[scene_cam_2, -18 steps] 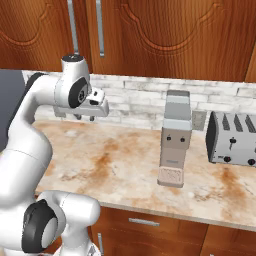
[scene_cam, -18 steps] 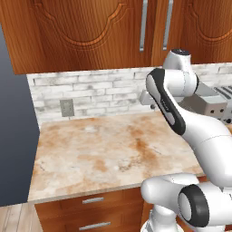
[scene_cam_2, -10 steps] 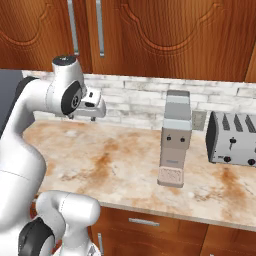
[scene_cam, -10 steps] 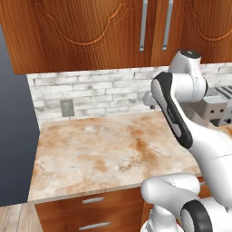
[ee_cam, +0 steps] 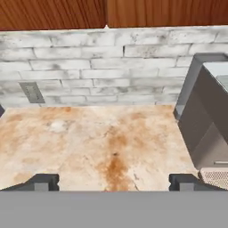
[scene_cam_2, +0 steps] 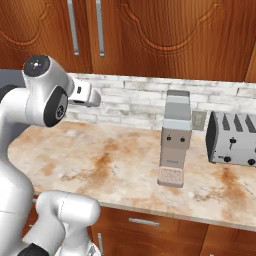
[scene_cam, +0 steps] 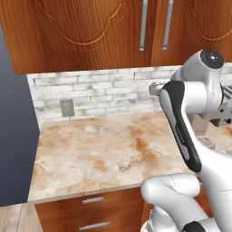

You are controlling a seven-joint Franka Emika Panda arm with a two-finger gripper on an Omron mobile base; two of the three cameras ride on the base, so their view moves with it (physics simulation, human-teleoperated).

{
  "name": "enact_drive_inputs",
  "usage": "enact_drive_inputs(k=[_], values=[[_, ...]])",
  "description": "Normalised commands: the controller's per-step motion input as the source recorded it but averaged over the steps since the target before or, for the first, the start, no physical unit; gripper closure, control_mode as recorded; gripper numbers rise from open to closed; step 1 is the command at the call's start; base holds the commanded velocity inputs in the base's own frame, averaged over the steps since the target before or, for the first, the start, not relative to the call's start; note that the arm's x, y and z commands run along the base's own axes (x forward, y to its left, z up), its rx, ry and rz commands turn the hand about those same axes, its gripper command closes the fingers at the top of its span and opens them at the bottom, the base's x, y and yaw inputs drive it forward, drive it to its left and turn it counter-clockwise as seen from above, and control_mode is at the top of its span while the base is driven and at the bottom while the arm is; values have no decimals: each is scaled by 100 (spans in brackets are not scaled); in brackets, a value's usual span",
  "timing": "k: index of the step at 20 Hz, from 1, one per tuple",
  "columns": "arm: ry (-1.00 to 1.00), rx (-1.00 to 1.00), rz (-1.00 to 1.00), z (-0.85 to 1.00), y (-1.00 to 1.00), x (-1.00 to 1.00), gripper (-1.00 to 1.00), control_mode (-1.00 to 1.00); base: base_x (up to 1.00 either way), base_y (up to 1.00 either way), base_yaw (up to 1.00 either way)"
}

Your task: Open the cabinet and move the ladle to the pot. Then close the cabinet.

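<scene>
Step 1, cabinet not opened yet: arm is raised, doors are closed.

Gripper (ee_cam: 114, 181) is hanging empty over the counter (scene_cam: 104, 154), fingers wide apart, facing the brick wall (ee_cam: 102, 67). Cabinet (scene_cam: 90, 31) is sitting overhead, handles (scene_cam_2: 74, 27) untouched; next move is calling for lifting up to a bar and pulling. Coffee machine (scene_cam_2: 174, 137) and toaster (scene_cam_2: 234, 137) are crowding the right; left counter side is giving swing room. Ladle presumably inside.
</scene>
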Motion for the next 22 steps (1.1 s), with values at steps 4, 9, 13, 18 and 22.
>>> enact_drive_inputs(k=[4,9,13,18,22], values=[[-30,0,-10,81,-19,-2,-100,-100,0,0,0],[-20,0,-7,70,-21,0,-100,-100,0,0,0],[-9,0,-1,62,-11,0,-100,-100,0,0,0],[-2,0,0,48,-8,14,-100,-100,0,0,0],[0,0,0,39,-4,19,-100,-100,0,0,0]])
